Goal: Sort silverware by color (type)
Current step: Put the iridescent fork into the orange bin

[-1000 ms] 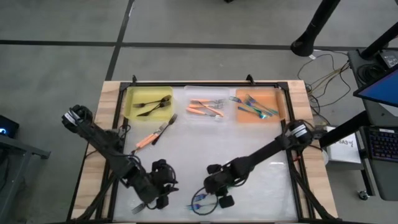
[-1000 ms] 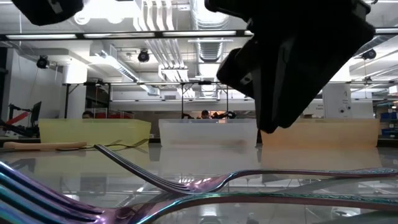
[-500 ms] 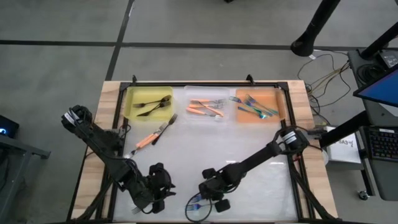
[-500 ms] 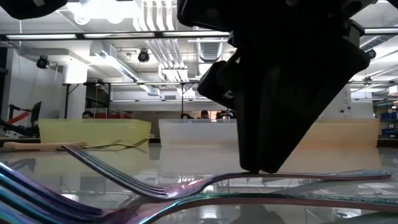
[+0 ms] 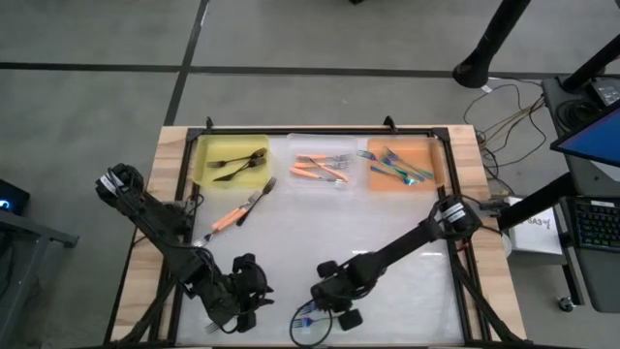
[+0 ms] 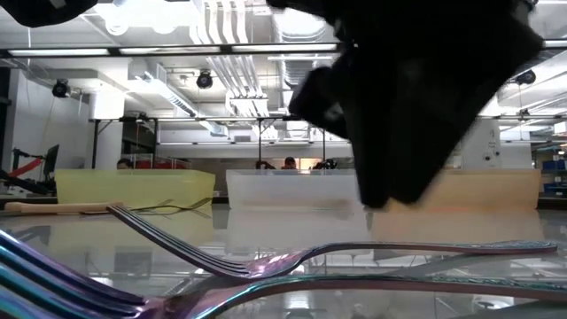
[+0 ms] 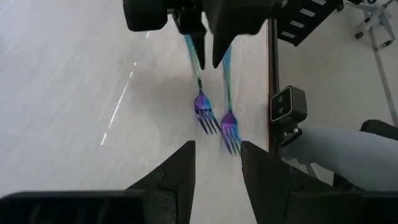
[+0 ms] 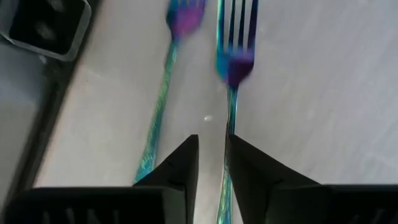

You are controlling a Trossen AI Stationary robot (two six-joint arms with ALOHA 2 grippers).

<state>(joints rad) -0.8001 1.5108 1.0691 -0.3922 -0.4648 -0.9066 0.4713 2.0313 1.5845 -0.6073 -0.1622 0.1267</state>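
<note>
Two teal-blue iridescent forks lie side by side on the white table near its front edge. They show in the left wrist view and low in the low view. My right gripper hangs low over their handle ends, fingers a little apart. One fork's handle runs up the gap between the fingers, and the other fork lies outside them. My left gripper is open and empty, a short way to the left, facing the forks. My right gripper comes at the fork's handle from above, slanting, with its fingers along the handle. The handle lies close to the inner side of one finger. I cannot tell whether it touches. The fork rests on the table.
Three bins stand along the far edge: yellow with black forks, clear with orange forks, orange with teal forks. Two orange forks and a black fork lie loose left of centre. A camera block sits at the table's edge.
My right gripper has gone a little toward the table's left and near edges, dipped down over the forks, then risen slightly. The farther fork has slid a little along the table. My left gripper has shifted slightly toward the near edge.
</note>
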